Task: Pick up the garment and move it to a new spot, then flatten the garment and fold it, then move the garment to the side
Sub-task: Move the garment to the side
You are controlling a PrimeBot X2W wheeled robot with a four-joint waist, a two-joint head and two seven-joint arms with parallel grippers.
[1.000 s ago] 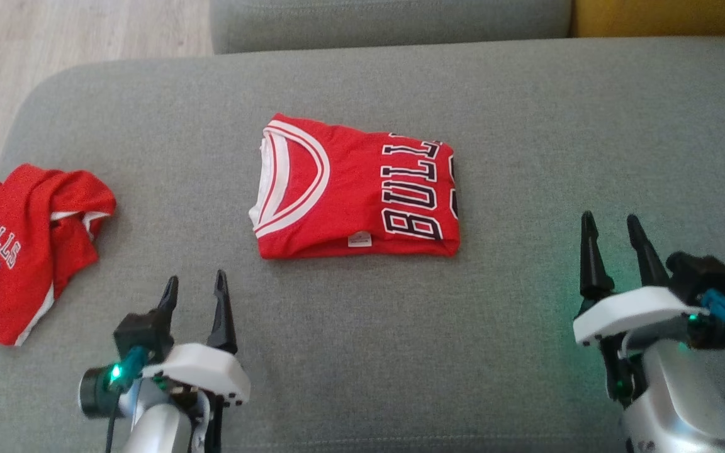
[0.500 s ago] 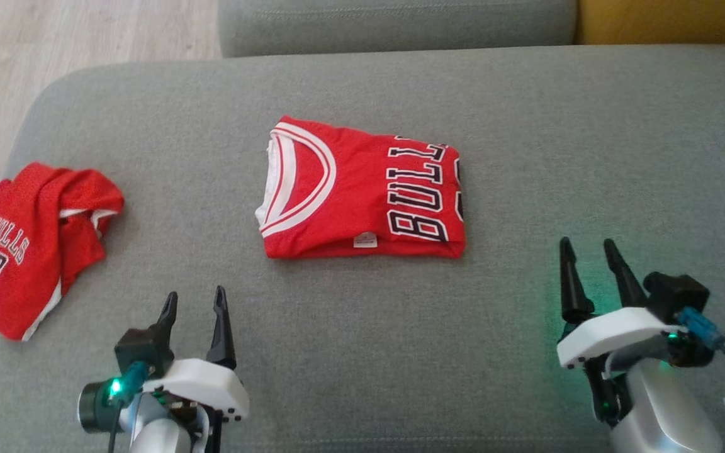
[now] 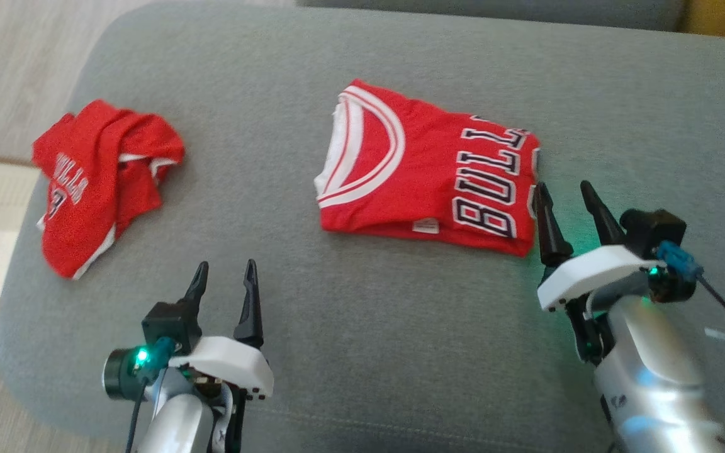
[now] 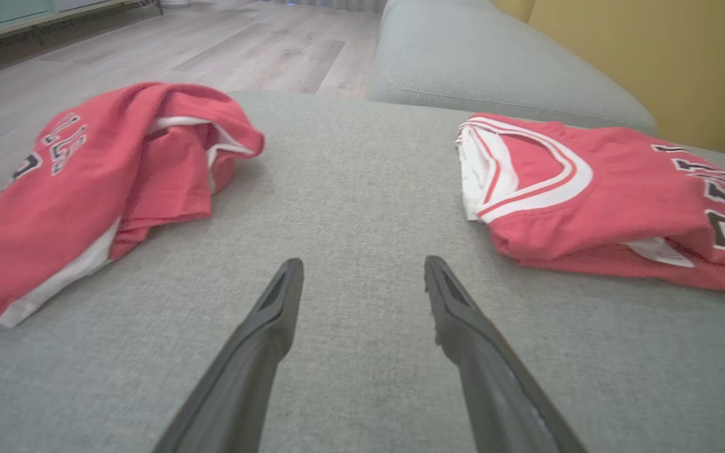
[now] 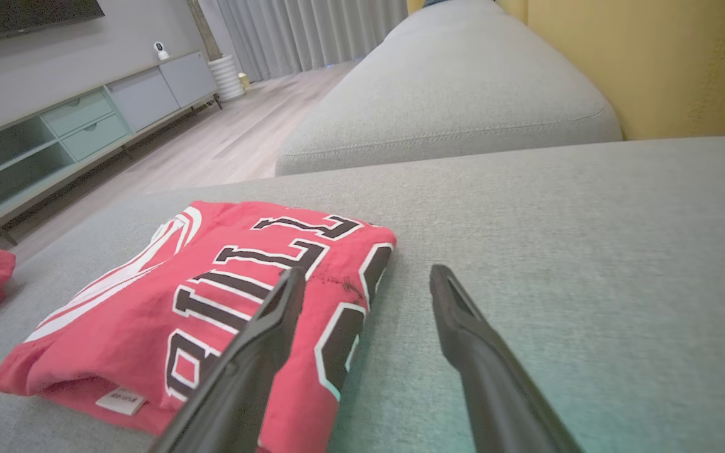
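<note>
A: Garment?

B: Folded jersey (image 3: 428,176), red, flat on the grey sofa (image 3: 362,327), about mid-seat. Collar end toward my left, lettering end toward my right. White tag on the near edge.

A: Your right gripper?

B: Right gripper (image 3: 569,200), fingers apart, nothing between them. It sits at the jersey's right edge. In the wrist view my left finger (image 5: 274,318) overlaps the lettering and the other one is over bare cushion. Touching or just above the cloth, can't tell.

A: Left?

B: Left gripper (image 3: 225,277), fingers also apart, empty. Over bare cushion near the front edge, well apart from the jersey. From its wrist view the jersey (image 4: 595,189) lies up and to the right.

A: Anything else?

B: Second jersey (image 3: 101,179), same red, crumpled, at the sofa's left end. Wood floor (image 3: 10,63) beyond it. Another cushion (image 5: 450,107) behind, yellow backrest (image 5: 652,63) to the right.
</note>
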